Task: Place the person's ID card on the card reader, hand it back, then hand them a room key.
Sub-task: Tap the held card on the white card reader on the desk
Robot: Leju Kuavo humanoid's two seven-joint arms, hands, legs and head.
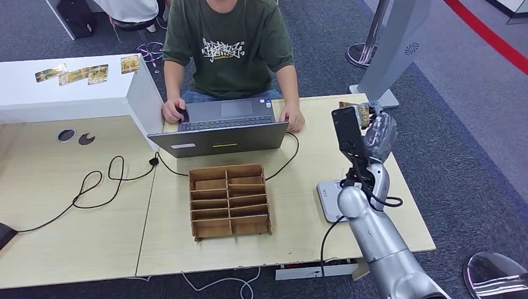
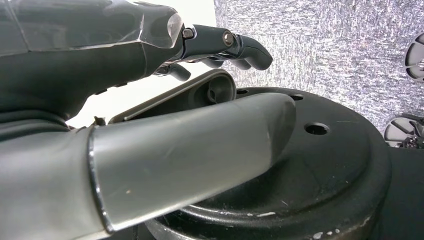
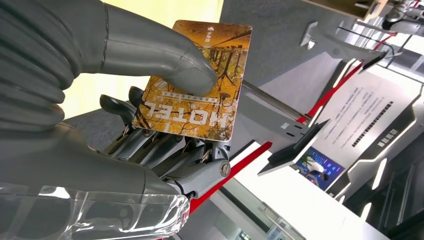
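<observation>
- Right hand (image 3: pixel 150 145) has the room key (image 3: pixel 195 80) pinched: thumb pressed on the printed face, the other fingers (image 3: pixel 165 150) lined up behind it. It's an orange-yellow card with "HOTEL" printed on it.
- From the head view that right hand (image 1: pixel 378 134) is raised over the far right part of the table (image 1: pixel 75 205), with the key's edge (image 1: pixel 353 109) poking out just above it.
- Card reader (image 1: pixel 329 198) sits flat on the table below the hand, close to the robot's forearm, with a cable running off it.
- Person in a green shirt (image 1: pixel 227 47) is seated off to the hand's left, both hands on a laptop (image 1: pixel 219 134).
- Wooden divider tray (image 1: pixel 229 200) is further left of the hand, on the table in front of the laptop.
- Left hand (image 2: pixel 150 100) is holding nothing, thumb sticking out straight and the dark fingers (image 2: pixel 240 47) loosely bent, apart from it.
</observation>
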